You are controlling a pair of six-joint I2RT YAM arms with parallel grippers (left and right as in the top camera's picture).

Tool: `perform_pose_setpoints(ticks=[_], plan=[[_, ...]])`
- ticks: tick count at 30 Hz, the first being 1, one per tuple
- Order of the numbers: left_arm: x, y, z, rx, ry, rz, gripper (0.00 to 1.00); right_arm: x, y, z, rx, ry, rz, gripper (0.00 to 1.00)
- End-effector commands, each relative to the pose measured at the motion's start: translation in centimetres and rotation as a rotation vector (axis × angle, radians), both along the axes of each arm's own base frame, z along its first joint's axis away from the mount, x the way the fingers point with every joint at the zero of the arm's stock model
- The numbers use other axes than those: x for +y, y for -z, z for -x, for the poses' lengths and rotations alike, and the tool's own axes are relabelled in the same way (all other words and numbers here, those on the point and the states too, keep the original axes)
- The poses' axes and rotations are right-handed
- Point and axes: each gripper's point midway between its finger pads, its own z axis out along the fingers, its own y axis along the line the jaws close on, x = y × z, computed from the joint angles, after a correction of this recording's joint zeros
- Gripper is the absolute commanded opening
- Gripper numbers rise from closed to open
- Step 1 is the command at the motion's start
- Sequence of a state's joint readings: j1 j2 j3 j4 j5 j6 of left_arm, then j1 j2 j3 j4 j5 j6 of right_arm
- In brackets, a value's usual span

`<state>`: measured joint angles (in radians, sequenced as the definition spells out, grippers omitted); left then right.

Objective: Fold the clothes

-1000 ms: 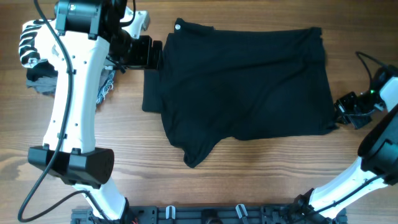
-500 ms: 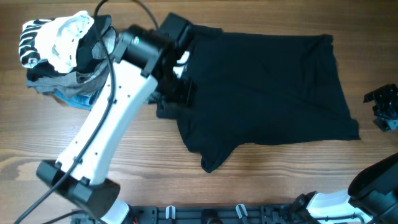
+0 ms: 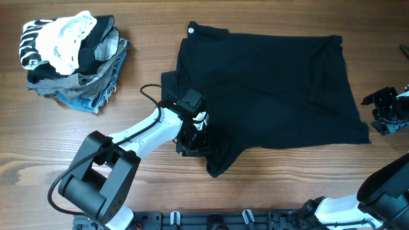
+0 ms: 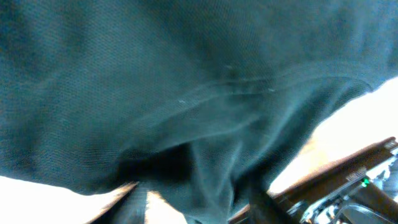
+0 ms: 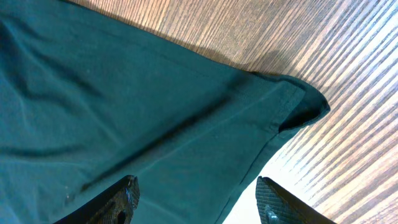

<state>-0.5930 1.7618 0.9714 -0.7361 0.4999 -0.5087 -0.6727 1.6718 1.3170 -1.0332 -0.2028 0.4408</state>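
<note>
The clothes [image 3: 268,83], one black garment, lie spread flat across the middle of the table, with a small white button [image 3: 192,27] at the top left corner. My left gripper [image 3: 192,139] is pressed down on the lower left part, beside a bunched flap. In the blurred left wrist view, dark fabric [image 4: 186,81] fills the frame. A ridge of it rises between the fingers of the left gripper [image 4: 198,205], which still stand apart. My right gripper [image 3: 386,115] is open, just off the garment's right edge. Its fingers [image 5: 124,199] hover beside that edge.
A pile of white-striped, grey and denim garments [image 3: 73,61] sits at the far left of the table. A black rail [image 3: 211,220] runs along the front edge. Bare wood shows round the garment.
My left arm swung from the garment's top left edge down to its lower left part, and its jaws narrowed. My right gripper let go of the right edge, opened and drew away.
</note>
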Motion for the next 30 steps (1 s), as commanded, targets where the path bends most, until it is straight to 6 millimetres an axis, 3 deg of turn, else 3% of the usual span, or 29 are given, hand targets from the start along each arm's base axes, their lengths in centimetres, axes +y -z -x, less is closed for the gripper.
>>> perform_pose_setpoints(ticks=[1,3,5,8,9,10,11,13,17,21,23,27,28,29,30], plan=[[2.1,0.2,0.7,0.046,-0.057,-0.096,0.04,0.5,0.3,0.0,0.005,-0.006,-0.023,0.65],[7.6,0.0,2.4,0.165,-0.098,-0.264,0.04,0.9,0.5,0.2,0.018,-0.009,-0.035,0.65],[10.7,-0.5,2.3,0.193,-0.148,-0.339,0.04,1.8,1.5,0.5,0.039,-0.025,-0.05,0.65],[12.2,-1.7,0.8,0.149,-0.231,-0.301,0.04,4.4,4.6,1.5,0.086,-0.092,-0.08,0.65],[12.3,-2.0,0.5,0.131,-0.235,-0.286,0.08,5.3,5.7,1.8,0.096,-0.126,-0.084,0.65],[12.1,-2.2,0.5,0.125,-0.226,-0.273,0.42,5.6,6.0,1.9,0.096,-0.142,-0.086,0.65],[11.9,-2.4,0.5,0.125,-0.225,-0.26,0.47,5.9,5.9,1.4,0.065,-0.186,-0.091,0.65],[10.8,-2.8,0.7,0.121,-0.171,-0.185,0.48,6.7,5.0,0.7,0.005,-0.226,-0.123,0.64],[9.5,-4.3,0.7,0.091,-0.142,-0.082,0.47,5.3,4.7,4.2,0.164,-0.124,-0.042,0.72],[9.2,-7.7,0.3,-0.057,-0.129,-0.012,0.54,3.6,7.7,7.9,0.249,0.028,-0.039,0.73],[9.1,-8.6,0.2,-0.099,-0.13,0.004,0.79,3.5,9.4,9.7,0.265,0.088,-0.061,0.72],[9.1,-8.5,0.2,-0.098,-0.129,0.003,0.81,4.5,11.4,11.3,0.293,0.122,-0.072,0.71],[9.1,-8.5,0.2,-0.097,-0.129,0.003,0.8,4.6,12.2,12.2,0.321,0.173,-0.062,0.59],[9.1,-8.5,0.2,-0.097,-0.129,0.003,0.8,4.9,12.8,12.5,0.323,0.19,-0.061,0.54],[9.1,-8.5,0.2,-0.097,-0.129,0.003,0.8,5.1,13.3,12.6,0.316,0.203,-0.064,0.4]])
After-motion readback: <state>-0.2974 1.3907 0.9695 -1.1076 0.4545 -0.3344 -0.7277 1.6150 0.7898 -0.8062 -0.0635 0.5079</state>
